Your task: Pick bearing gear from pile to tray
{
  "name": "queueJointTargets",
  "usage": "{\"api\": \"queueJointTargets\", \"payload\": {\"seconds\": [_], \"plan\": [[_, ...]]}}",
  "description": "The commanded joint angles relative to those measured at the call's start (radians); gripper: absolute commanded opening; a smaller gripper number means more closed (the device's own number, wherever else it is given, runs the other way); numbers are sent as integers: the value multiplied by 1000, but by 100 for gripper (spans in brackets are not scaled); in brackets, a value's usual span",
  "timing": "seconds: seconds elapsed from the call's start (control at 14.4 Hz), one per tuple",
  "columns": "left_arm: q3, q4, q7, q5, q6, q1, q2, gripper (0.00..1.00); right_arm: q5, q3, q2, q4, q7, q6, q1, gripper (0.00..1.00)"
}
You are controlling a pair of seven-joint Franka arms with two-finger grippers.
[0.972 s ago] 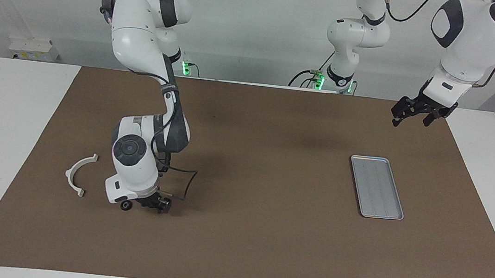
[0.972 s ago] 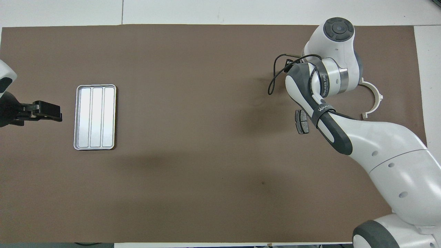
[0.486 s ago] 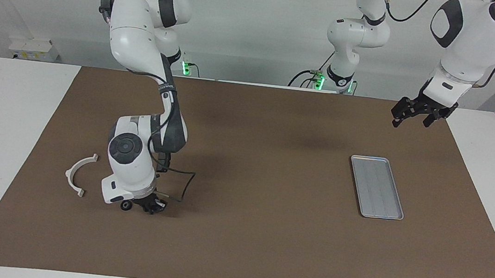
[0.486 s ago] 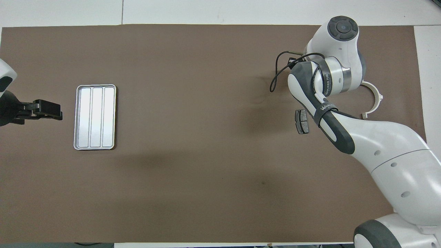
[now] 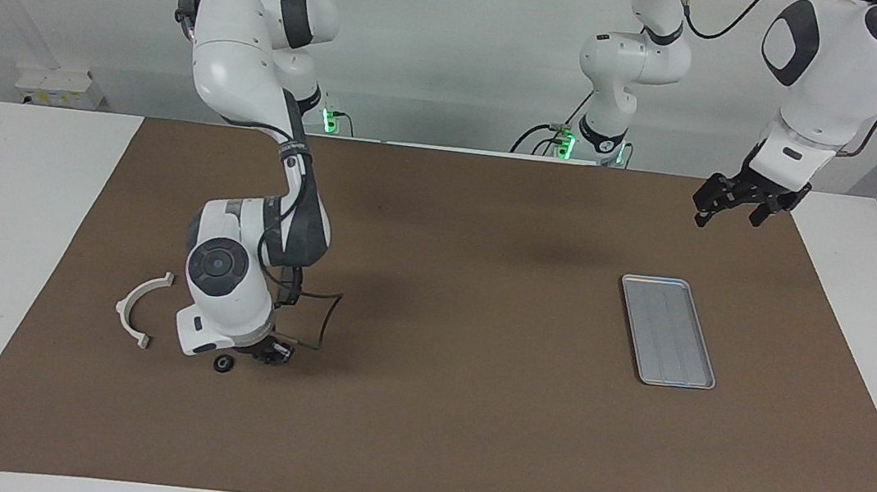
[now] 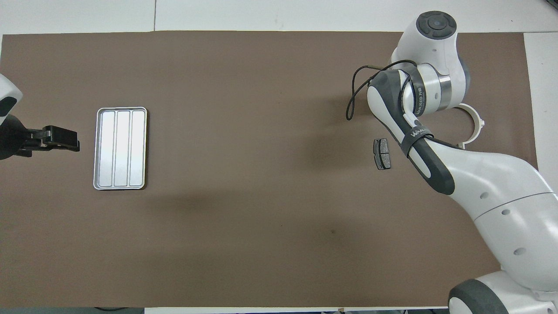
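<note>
The pile lies toward the right arm's end of the mat: a white curved arc [image 5: 138,308] [image 6: 475,126], a dark grey brake pad [image 6: 382,153] and a small black round piece [image 5: 223,363]. My right gripper [image 5: 273,353] hangs low over the mat, beside the round piece and apart from it. Its own wrist hides it in the overhead view. The brake pad shows beside the arm in the facing view. The silver tray [image 5: 668,330] [image 6: 120,148] lies empty toward the left arm's end. My left gripper [image 5: 728,203] [image 6: 61,141] waits open, raised over the mat beside the tray.
A brown mat [image 5: 451,429] covers most of the white table. A thin black cable [image 5: 327,320] loops from the right wrist down beside the gripper. The arc lies close to the right wrist.
The right wrist and gripper have shifted toward the right arm's end of the table and a little farther from the robots. The black round piece, arc and left arm have not moved.
</note>
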State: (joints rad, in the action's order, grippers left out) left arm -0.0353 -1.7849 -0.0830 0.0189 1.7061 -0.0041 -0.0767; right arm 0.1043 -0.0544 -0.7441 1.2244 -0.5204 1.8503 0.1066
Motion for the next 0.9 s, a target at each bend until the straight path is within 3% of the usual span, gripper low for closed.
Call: {"api": "queueJointTargets", "payload": {"seconds": [0.0,0.21,0.35,0.62,0.83], "plan": [[11,-47,-9,-8,32,-10,-37,100,5,-34,87,-23,20,-147,-5,0],[11,-61,-11,-8,46,-10,-43,100,-60,-79,190,-23,-140,-259,34,0],[11,-61,-11,-8,59,-7,-43,100,-60,-78,209,-23,-366,-266,155,0],[15,-76,6,-10,86,16,-44,100,-103,-85,210,-7,-827,-122,341,0],[17,-90,12,-10,121,21,-43,100,-80,-84,172,44,-1034,2,445,0]]}}
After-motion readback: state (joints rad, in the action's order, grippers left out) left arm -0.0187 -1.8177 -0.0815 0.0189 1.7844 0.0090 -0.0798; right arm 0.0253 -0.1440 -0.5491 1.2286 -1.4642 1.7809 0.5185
